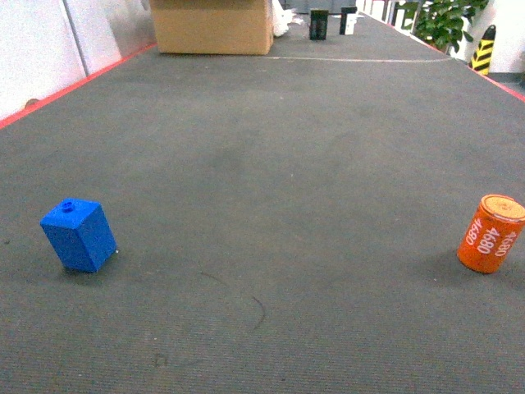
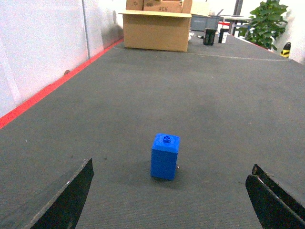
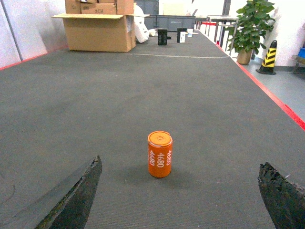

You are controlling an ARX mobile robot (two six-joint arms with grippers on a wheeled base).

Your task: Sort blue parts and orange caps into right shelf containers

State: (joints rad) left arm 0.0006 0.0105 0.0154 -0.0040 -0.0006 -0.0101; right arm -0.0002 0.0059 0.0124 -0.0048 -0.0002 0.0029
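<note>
On the far left, a red painted stripe [image 1: 74, 84] runs along the foot of a pale wall, edging the dark grey ribbed carpet floor [image 1: 271, 164] that fills the head view. Low on the left of that carpet sits the small blue plastic block [image 1: 79, 235], boxy with a little round stud on its top face, matte and sharp-cornered, standing on the carpet, leaning to one side in the head view. The left wrist camera has it dead ahead: the blue block [image 2: 165, 156] stands between the two black fingers [image 2: 66, 195] of the left gripper [image 2: 167, 205], which are spread wide and hold nothing, well apart from the block on either side.

Moving across, a big brown cardboard box [image 1: 212, 26] with flaps open stands at the far end of the floor, and just right of it two small dark upright objects [image 1: 319, 23], too small to identify.

Over on the right edge of the head view stands the orange cap [image 1: 490, 234], a smooth can-like cylinder with a flat lid and white "4680" lettering down its side, upright on the carpet. The right wrist camera frames it centrally: the orange cap [image 3: 159, 154] between the rough-surfaced black fingers [image 3: 78, 195] of the right gripper [image 3: 181, 200], spread wide, nothing gripped. Beyond, a leafy green potted plant [image 3: 251, 26] and a yellow-and-black striped cone [image 3: 269, 56].
</note>
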